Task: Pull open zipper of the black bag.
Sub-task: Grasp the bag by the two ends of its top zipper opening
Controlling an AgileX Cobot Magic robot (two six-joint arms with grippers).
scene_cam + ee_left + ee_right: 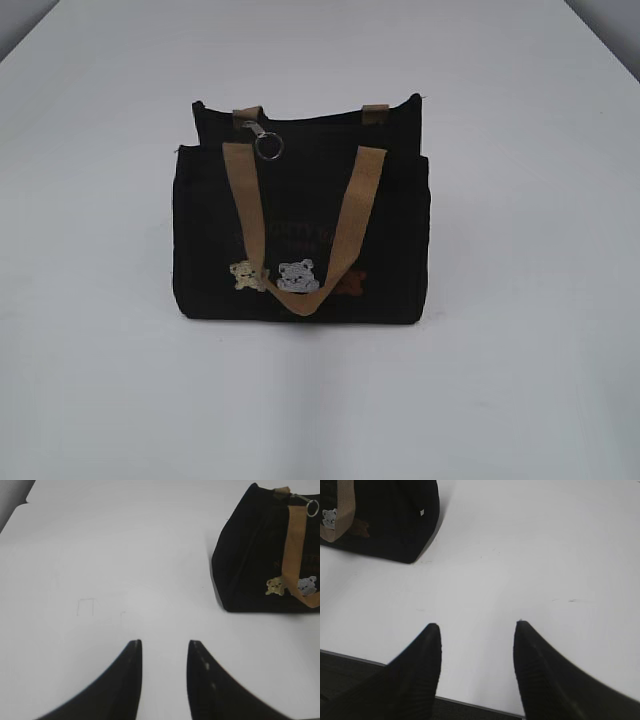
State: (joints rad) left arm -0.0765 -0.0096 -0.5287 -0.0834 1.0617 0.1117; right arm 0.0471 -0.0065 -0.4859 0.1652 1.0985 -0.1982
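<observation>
Neither arm appears in the exterior view; each shows only through its own wrist camera. The left gripper [164,647] hovers above bare tabletop with its two dark fingers parted by a narrow gap and nothing between them, released. The right gripper [477,630] is likewise released, its fingers spread somewhat wider over bare surface, holding nothing, and it sits close to the near edge of the white table [530,555], where a dark strip runs below the rim. The black bag [300,240] stands upright near the middle of the table, its front panel facing the exterior camera; from the left wrist view it lies ahead and to the right [260,555], from the right wrist view ahead and to the left [390,520], well apart from both grippers. Its front tan handle [300,230] hangs down in a loop over the front panel, crossing the faint lettering and partly covering the bear patches [290,275]. The rear handle's tabs show at the top edge, and a small metal ring [269,147] on a clasp dangles near the top left. The table around the bag is open on all sides, with the far corners visible as darker floor beyond the edge.
</observation>
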